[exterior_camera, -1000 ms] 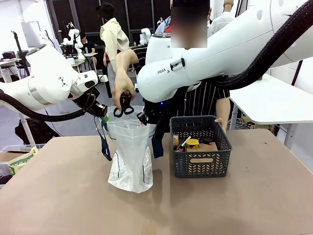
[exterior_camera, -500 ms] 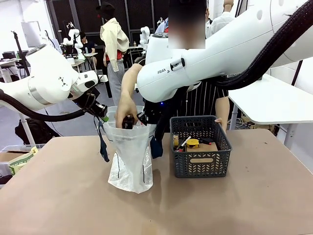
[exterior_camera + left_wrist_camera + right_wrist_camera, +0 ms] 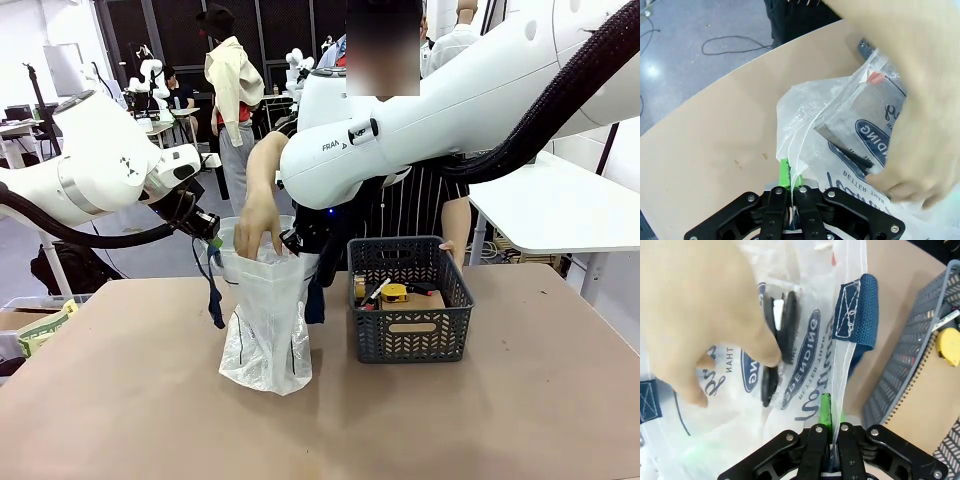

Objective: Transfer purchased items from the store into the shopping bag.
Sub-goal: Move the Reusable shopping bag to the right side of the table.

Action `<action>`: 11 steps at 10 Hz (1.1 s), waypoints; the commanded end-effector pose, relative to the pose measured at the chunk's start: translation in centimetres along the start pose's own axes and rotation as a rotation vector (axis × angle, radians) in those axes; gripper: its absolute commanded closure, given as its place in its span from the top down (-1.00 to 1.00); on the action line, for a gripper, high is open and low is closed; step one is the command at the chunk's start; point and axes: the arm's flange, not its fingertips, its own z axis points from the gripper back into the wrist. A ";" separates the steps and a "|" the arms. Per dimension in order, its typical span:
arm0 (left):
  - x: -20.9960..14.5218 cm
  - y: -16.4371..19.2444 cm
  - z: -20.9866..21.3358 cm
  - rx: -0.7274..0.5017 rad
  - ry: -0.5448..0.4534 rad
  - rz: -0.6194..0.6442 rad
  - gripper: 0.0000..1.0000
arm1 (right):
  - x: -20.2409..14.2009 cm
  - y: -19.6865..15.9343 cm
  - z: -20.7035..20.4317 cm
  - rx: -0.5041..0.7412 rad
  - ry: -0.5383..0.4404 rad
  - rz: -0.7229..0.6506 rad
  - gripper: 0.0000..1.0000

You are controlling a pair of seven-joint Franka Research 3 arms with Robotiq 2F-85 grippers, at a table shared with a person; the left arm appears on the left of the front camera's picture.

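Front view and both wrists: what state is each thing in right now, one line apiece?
Left claw, shut on the rim of the Bag.
Right claw, shut on the Bag rim.
Bag, upright, mouth held open.
Hand, reaching into the Bag mouth.
Black item, at the Hand's fingers.
Basket, upright, items inside.

Front cam, fixed btwn the two arms, sits slightly above the table [image 3: 520,400] and faces across it toward the person at far side. It is mid-range, w/ shopping bag [image 3: 268,330] and grey basket [image 3: 412,345] centre frame. Left wrist cam sits close over the left gripper [image 3: 791,186], looking steeply down on bag rim, tabletop & floor beyond. Right wrist cam, equally close over the right gripper [image 3: 832,426], looks down into the bag mouth, basket at frame right. All three share the bag and the person's hand [image 3: 258,225].
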 end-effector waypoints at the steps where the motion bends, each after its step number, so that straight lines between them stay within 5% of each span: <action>1: 0.0 0.1 0.0 0.001 0.000 0.002 -1.00 | -0.2 0.0 -0.1 -0.001 0.000 0.000 -1.00; 11: 0.0 0.1 0.0 0.001 0.000 0.002 -1.00 | -0.2 0.0 -0.1 -0.001 0.000 0.000 -1.00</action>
